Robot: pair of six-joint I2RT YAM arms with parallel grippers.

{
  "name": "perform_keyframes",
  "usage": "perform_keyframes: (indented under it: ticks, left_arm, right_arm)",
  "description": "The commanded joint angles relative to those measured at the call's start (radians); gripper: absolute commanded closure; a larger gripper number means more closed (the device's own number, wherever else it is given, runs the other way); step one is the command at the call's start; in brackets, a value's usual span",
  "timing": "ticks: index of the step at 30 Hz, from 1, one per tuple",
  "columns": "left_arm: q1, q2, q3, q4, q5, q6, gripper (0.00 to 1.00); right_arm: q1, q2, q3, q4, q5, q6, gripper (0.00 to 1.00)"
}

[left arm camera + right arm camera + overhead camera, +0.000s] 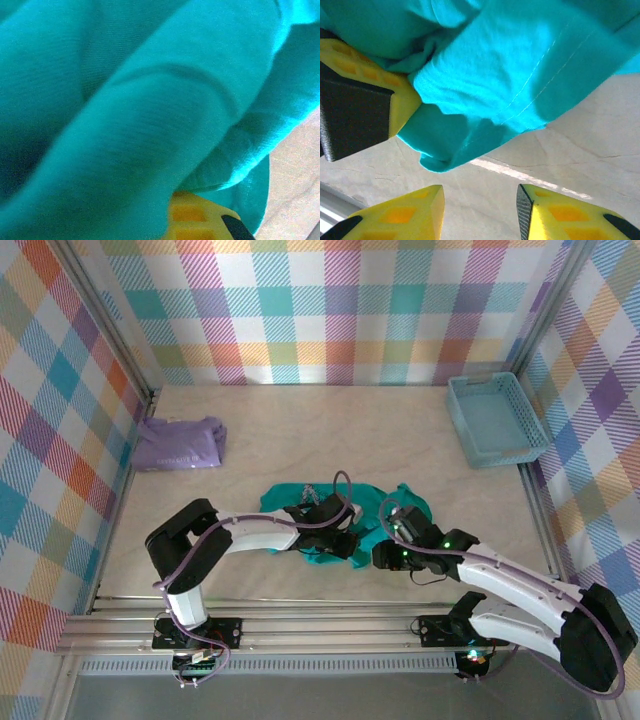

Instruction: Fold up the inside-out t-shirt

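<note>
**Ana:** Where's the inside-out t-shirt (283, 498)?

**Ben:** It's bunched up on the worktop (300, 430), in the middle towards the near edge, right ahead of both arms. From the top camera its long axis runs left to right. It's too crumpled to tell which way the collar points.

**Ana:** And the claws?

**Ben:** The left claw (338, 530) sits on the middle of the heap, clenched. In its wrist view, teal cloth (150, 100) drapes across nearly everything. One yellow finger (192, 220) pokes out underneath, so the pinch itself is hidden. The right claw (382, 552) is just beside the shirt's right half. It's released, with its two yellow fingers apart over bare worktop (580, 140) and no cloth between them.

**Ana:** Any writing or labels?

**Ben:** There's a faint mark on the lavender garment (180, 443) at the far left, too small to read.

**Ana:** What do the wrist cameras add?

**Ben:** The right wrist shows a hemmed edge of the shirt (510, 65) with a stitch line along it, hanging just above the surface. It also shows another yellow-and-black finger (365, 100) pressed against the cloth. The left wrist catches a sliver of worktop (300, 170) past the fabric edge. From the top you also get a blue basket (495, 420) at the far right, well apart from the shirt, and the plaid walls (330, 300).
</note>
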Motion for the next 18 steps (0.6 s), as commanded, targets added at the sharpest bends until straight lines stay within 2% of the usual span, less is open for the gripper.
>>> perform_keyframes:
  ticks: [1,12,14,18]
  left_arm:
    - [0.042,-0.057,-0.063,0.136,0.119,-0.102,1.0]
    - [0.055,-0.112,-0.085,0.14,0.138,-0.121,1.0]
    - [0.055,-0.121,-0.085,0.137,0.132,-0.121,1.0]
    - [0.059,-0.147,-0.087,0.121,0.103,-0.129,1.0]
  right_arm:
    - [-0.002,0.001,-0.037,0.141,-0.083,0.111,0.55]
    - [-0.002,0.149,-0.086,0.395,-0.106,0.187,0.53]
    - [-0.002,0.175,-0.082,0.409,-0.109,0.186,0.58]
    - [-0.002,0.149,-0.08,0.361,-0.073,0.162,0.81]
